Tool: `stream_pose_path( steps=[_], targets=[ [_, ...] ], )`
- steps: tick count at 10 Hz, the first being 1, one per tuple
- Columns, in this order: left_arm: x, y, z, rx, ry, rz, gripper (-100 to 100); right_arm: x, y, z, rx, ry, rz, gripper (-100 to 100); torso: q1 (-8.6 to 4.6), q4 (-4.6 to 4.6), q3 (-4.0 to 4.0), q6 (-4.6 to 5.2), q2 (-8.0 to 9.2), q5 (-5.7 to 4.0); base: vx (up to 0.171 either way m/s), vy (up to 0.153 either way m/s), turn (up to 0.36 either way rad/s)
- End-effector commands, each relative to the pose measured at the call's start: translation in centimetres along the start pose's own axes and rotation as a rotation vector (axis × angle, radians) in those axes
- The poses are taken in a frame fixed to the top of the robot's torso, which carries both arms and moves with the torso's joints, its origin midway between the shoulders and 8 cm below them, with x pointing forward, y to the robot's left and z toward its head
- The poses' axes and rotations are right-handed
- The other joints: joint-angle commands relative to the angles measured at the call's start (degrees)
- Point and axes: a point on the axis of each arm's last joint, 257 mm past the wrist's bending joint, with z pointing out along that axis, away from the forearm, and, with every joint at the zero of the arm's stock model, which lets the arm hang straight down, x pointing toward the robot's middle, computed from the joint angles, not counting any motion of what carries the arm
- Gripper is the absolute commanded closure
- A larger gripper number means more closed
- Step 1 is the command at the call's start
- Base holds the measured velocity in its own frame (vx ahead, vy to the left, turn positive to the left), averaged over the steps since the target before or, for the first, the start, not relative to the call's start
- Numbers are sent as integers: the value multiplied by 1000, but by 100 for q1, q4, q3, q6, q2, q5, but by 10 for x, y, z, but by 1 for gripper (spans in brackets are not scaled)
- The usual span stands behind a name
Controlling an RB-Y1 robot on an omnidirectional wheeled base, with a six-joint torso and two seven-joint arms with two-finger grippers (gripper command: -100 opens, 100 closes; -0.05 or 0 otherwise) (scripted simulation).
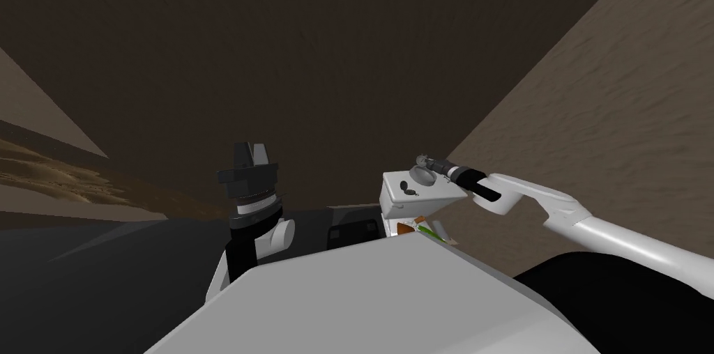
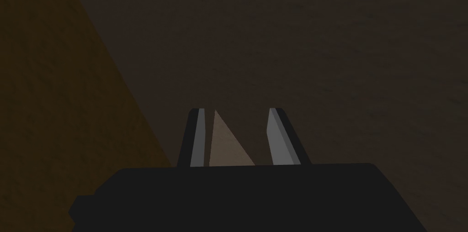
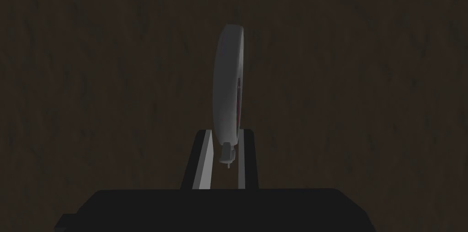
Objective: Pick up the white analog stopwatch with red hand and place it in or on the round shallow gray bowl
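Pale grey stopwatch [image 3: 227, 87], white box [image 1: 399, 198], dark brown wall [image 1: 348, 36]

The stopwatch [image 3: 227, 87] sits edge-on between the right claw's [image 3: 227, 132] fingers, close by the bowl [image 1: 423, 175] on the white box's [image 1: 397, 198] far edge. The left claw [image 2: 236, 111] is well left of the white box.

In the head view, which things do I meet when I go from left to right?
left gripper → white box → right gripper, jaws shut on the stopwatch → right forearm
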Motion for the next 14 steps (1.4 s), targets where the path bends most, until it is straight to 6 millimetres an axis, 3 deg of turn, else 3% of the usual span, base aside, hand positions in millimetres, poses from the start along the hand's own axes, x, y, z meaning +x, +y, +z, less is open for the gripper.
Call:
stream_pose_path(
  steps=[1, 6, 7, 8, 12, 13, 14],
  targets=[
    [0, 0, 0, 0, 0, 0, 0, 6, -2, -5, -7, 30, -3, 100, 0, 0, 0, 0, 0, 0, 67, -88, -87],
    [0, 0, 0, 0, 0, 0, 0, 30, -8, -17, -28, 120, -15, 100, 31, -2, -6, 0, -10, 7, 85, -42, -105],
    [0, 0, 0, 0, 0, 0, 0, 25, -8, -15, -23, 106, -15, 100, 33, -4, -10, -2, -17, 7, 47, -11, -25],
    [0, 0, 0, 0, 0, 0, 0, 26, -8, -15, -24, 109, -14, -100, 41, -1, -4, -8, -5, 8, 7, -3, 5],
    [0, 0, 0, 0, 0, 0, 0, 26, -8, -15, -24, 109, -14, -100, 51, 5, 10, -7, 17, 11, 0, 0, 0],
    [0, 0, 0, 0, 0, 0, 0, 26, -8, -15, -24, 109, -14, 0, 51, 5, 10, -7, 18, 11, 0, 0, 0],
    [0, 0, 0, 0, 0, 0, 0, 10, 1, -12, -39, 105, -25, -100, 51, 5, 11, -7, 18, 11, 8, -13, -123]
  ],
)
